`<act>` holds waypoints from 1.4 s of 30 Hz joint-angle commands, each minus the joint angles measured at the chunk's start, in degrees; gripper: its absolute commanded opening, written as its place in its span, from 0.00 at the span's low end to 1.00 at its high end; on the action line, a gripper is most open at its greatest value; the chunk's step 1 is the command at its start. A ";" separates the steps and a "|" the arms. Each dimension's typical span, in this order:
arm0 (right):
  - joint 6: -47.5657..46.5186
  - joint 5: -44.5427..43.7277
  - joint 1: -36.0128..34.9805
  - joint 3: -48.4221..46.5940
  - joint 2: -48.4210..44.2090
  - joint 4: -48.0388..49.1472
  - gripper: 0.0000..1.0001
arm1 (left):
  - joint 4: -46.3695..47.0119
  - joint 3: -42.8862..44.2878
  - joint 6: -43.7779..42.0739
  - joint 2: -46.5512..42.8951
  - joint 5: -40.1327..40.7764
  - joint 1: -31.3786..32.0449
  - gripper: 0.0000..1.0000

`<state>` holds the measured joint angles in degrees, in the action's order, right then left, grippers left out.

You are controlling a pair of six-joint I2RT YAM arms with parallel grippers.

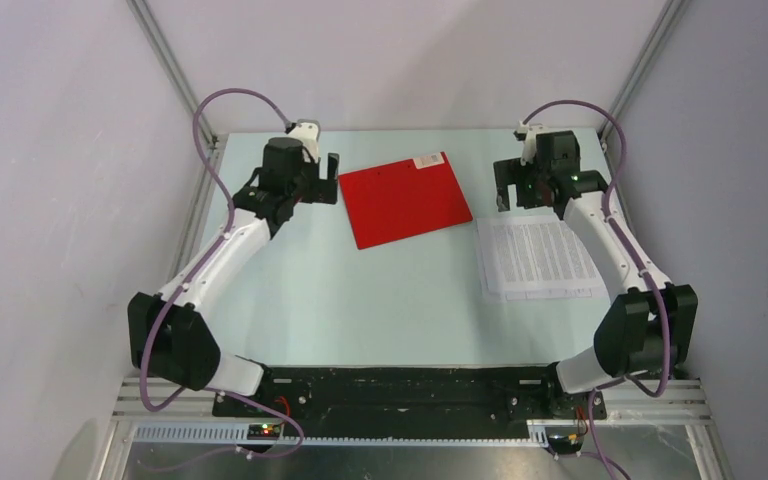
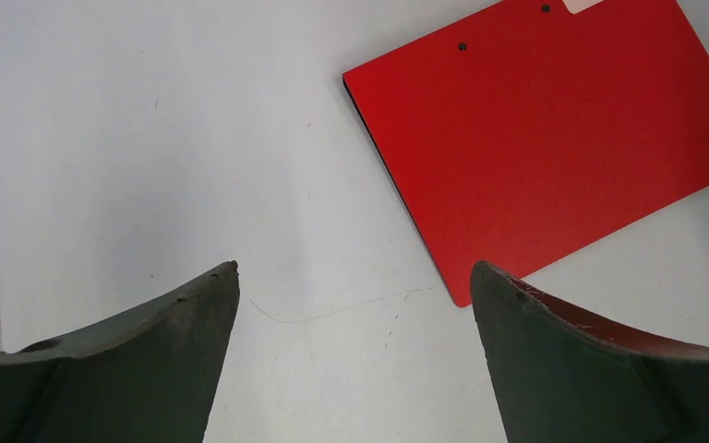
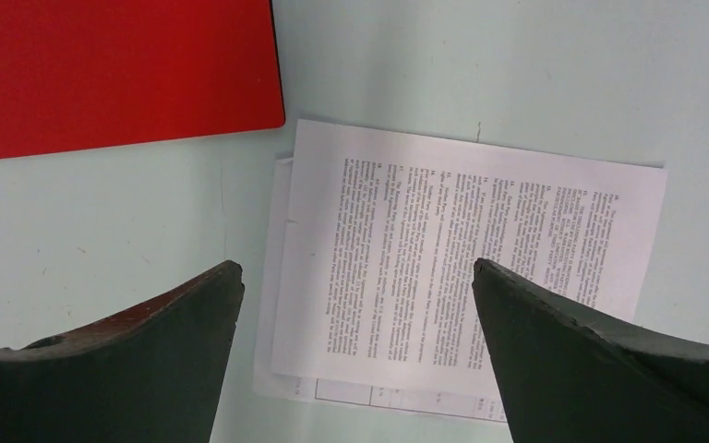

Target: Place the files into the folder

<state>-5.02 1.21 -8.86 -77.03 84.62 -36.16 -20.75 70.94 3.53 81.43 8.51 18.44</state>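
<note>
Top view. Shows the left fingers [image 1: 330, 178] spread wide and gripping nothing, just beside the 9 o'clock edge of the folder [image 1: 405, 200]; cannot tell whether they touch it. Puts the right fingers [image 1: 516, 195] equally spread and empty at the folder's 3 o'clock side, over the 12 o'clock edge of the files [image 1: 538, 258]. Finds the folder shut, red cover up, flat on the surface [image 1: 360, 310]. Gives its long axis as roughly 9 to 3, the right end tipped toward 2, with a white label [image 1: 428, 160] at its 1 o'clock corner. Places the files outside the folder, at its 4 o'clock, flat on the surface, long axis about 9 to 3, sheets slightly fanned.

Left wrist. Looks down past the left fingers, set wide apart with only bare surface between them. Has the folder [image 2: 545, 138] at 1 o'clock, one rounded corner aimed at 6 o'clock, close to the tip of the finger at 4 o'clock. Shows a thin black line along the edge facing 8 o'clock and two small dark dots [image 2: 462, 46] near the far edge.

Right wrist. Shows the right fingers wide apart, pinching nothing. Sets the files [image 3: 462, 249] between and beyond them, the top sheet skewed over lower ones that peek out at 7 o'clock. Keeps the folder [image 3: 111, 74] at 10 o'clock, its corner just beside the files' corner with a sliver of surface between.
</note>
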 commanded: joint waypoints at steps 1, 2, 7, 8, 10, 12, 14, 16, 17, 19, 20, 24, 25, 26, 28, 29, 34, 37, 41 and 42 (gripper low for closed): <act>0.58 0.25 -1.14 -0.95 1.94 3.44 0.99 | 1.00 1.97 1.66 -0.50 -2.56 -1.84 1.00; 0.56 2.12 -1.32 -2.23 3.34 3.50 0.99 | 0.86 2.43 3.31 -0.27 -3.84 -2.32 1.00; 0.19 11.66 -1.77 -13.17 12.68 -1.12 0.95 | 0.36 5.78 13.91 3.06 -15.21 -10.14 1.00; 0.40 14.44 -1.77 -17.30 15.27 -2.29 0.95 | 0.36 6.00 16.54 4.09 -18.12 -11.21 1.00; 1.29 18.98 -1.73 -22.96 19.71 -3.23 0.94 | 0.36 6.50 19.26 6.09 -22.03 -13.93 1.00; 2.50 25.12 -1.52 -28.42 24.73 -3.74 0.94 | 0.36 6.93 21.74 8.73 -26.74 -16.90 1.00; 4.23 31.76 -1.33 -33.71 30.52 -3.82 0.92 | 0.38 7.32 23.10 11.72 -30.49 -18.07 0.99; 6.60 38.16 -0.92 -38.86 36.24 -3.24 0.93 | 0.45 7.21 22.92 14.31 -32.54 -19.03 0.98; 8.51 42.60 -0.73 -41.54 39.73 -2.79 0.98 | 0.45 7.20 22.40 15.22 -33.32 -19.48 0.98; 11.97 45.81 -0.11 -43.93 43.98 0.27 1.00 | 0.55 7.21 21.04 18.24 -35.30 -20.05 0.98; 14.14 45.68 0.20 -44.53 45.16 2.21 1.00 | 0.63 7.16 20.61 20.06 -35.84 -20.07 0.98; 14.05 42.23 0.39 -49.39 51.78 4.01 1.00 | 1.72 8.47 20.27 25.34 -37.96 -19.90 0.98; 13.93 42.06 0.42 -51.16 53.63 4.04 1.00 | 1.74 8.98 19.62 26.89 -38.16 -19.83 0.98; 13.42 42.13 0.42 -52.01 55.19 4.18 1.00 | 1.78 9.84 19.17 27.66 -38.28 -19.57 0.98; 12.86 43.57 0.43 -54.41 57.02 4.36 1.00 | 1.72 10.97 17.09 29.73 -39.16 -19.07 0.98; 12.94 44.47 0.54 -54.87 57.57 4.55 1.00 | 1.70 11.28 16.17 31.00 -39.64 -19.02 0.98; 12.60 45.40 1.12 -54.37 58.66 5.36 1.00 | 0.81 15.24 13.34 34.19 -39.58 -16.33 0.98; 12.64 42.28 1.82 -54.88 59.62 5.98 1.00 | -0.53 18.11 11.40 35.84 -37.95 -14.94 0.98; 13.40 38.93 2.07 -57.27 62.11 5.92 1.00 | -1.46 20.57 9.06 37.52 -37.21 -13.86 0.98; 13.56 38.99 1.94 -57.70 62.40 5.97 1.00 | -1.69 20.87 7.92 37.83 -36.10 -13.60 0.98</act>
<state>7.57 42.57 -7.38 -130.89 144.62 -32.18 -21.37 88.66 16.32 118.10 -28.84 3.84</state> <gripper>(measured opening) 0.996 0.983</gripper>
